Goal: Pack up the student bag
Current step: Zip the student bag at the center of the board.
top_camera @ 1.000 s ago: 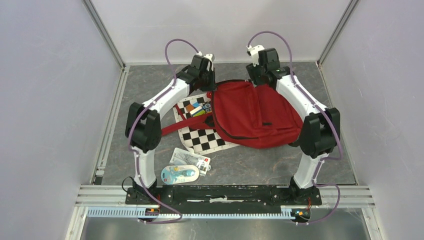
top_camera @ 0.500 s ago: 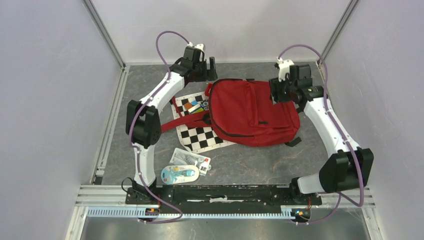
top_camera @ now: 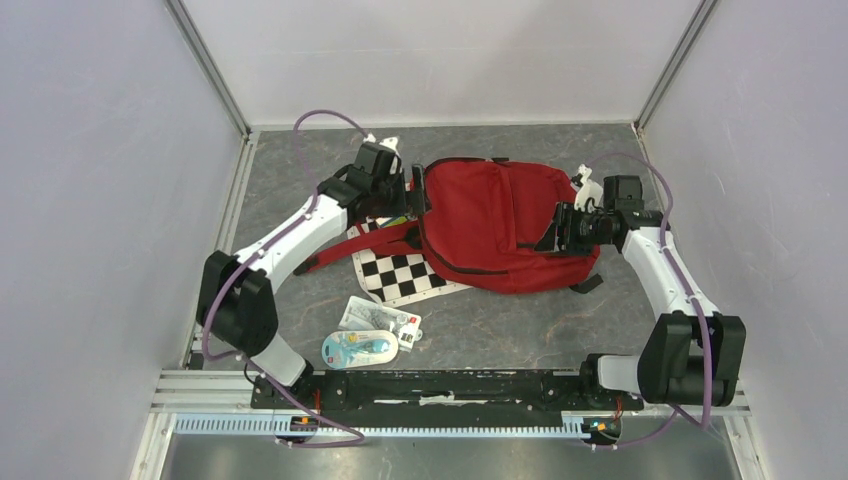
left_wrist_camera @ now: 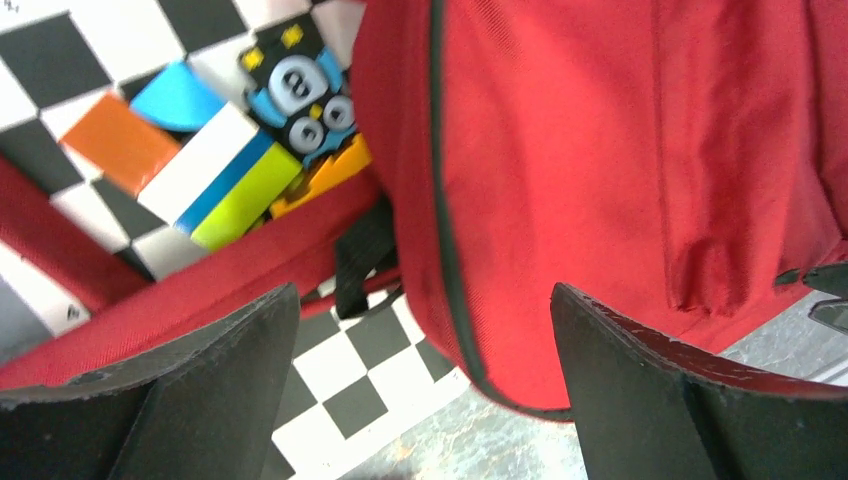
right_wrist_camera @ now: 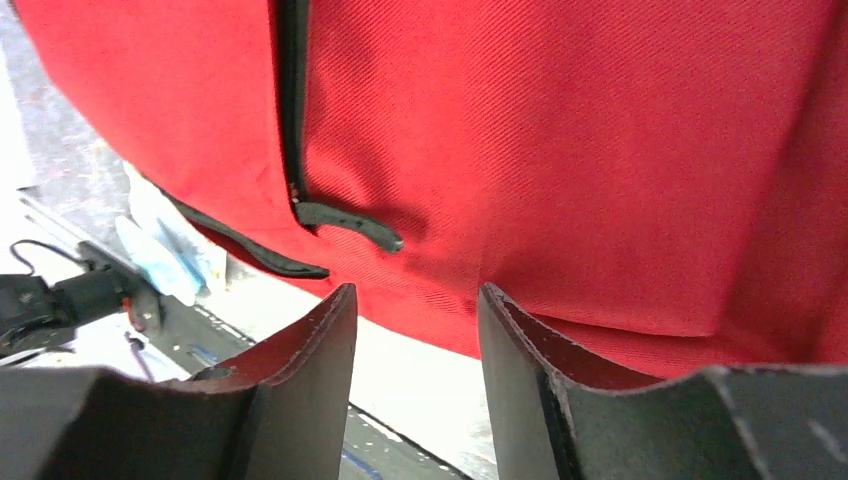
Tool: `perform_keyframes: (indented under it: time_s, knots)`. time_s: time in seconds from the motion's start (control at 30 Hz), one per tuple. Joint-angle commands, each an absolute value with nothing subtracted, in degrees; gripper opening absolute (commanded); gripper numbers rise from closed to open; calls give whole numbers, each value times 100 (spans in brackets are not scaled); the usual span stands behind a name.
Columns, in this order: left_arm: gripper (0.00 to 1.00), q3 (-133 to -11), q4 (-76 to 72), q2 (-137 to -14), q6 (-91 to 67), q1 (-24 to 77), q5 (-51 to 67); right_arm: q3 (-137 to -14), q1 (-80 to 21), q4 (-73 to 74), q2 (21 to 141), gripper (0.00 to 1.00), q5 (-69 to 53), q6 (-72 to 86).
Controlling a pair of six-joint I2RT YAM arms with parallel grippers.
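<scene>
I read both end effectors from their wrist views. The left end effector (left_wrist_camera: 422, 295) is released, jaws spread wide with nothing between them. It hangs over the left edge of the student bag (top_camera: 500, 225), a large red fabric backpack with black zipper trim. The right end effector (right_wrist_camera: 415, 292) stands part-way apart at the bag's right side (top_camera: 560, 228), and I see nothing clamped between its jaws.

The bag lies flat at mid-desk. Its left edge overlaps a black-and-white chequered mat (top_camera: 400, 278). A black zipper pull (right_wrist_camera: 345, 225) lies against the red cloth. The zipper line looks closed, so I cannot see what the bag contains.

A red shoulder strap (top_camera: 360, 245) trails left across the mat. Just beside the bag, on the mat, rests a small box with orange, blue, white and lime panels (left_wrist_camera: 225, 165). It carries a cartoon owl figure (left_wrist_camera: 300, 100).

Near the arm bases, on the grey desk (top_camera: 520, 330), lie two flat retail packs touching each other: a teal-blue blister pack (top_camera: 360, 348) and a clear-and-white pack (top_camera: 380, 320). Their print is too small to read.
</scene>
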State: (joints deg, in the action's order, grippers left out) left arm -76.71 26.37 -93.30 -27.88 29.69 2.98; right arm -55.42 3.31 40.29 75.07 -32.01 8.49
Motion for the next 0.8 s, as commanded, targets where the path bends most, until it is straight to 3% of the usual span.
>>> perform_keyframes:
  time_s: [0.0,0.23,0.5,0.77]
  knots:
    - [100,-7067,2380,-8854,-3382,2927,248,-5227,313,3420,7281,51,-3998,1335]
    - [97,-6442,1855,-8600,-3895,2929,563,-5150,312,3090,7463,48,-3813,1364]
    - [73,-6333,1665,-8713,-4154,2927,814,-5089,308,2659,7715,43,-3799,1490]
    - [59,-6406,1591,-8852,-4221,2930,1035,-5038,308,2536,7821,33,-3908,1533]
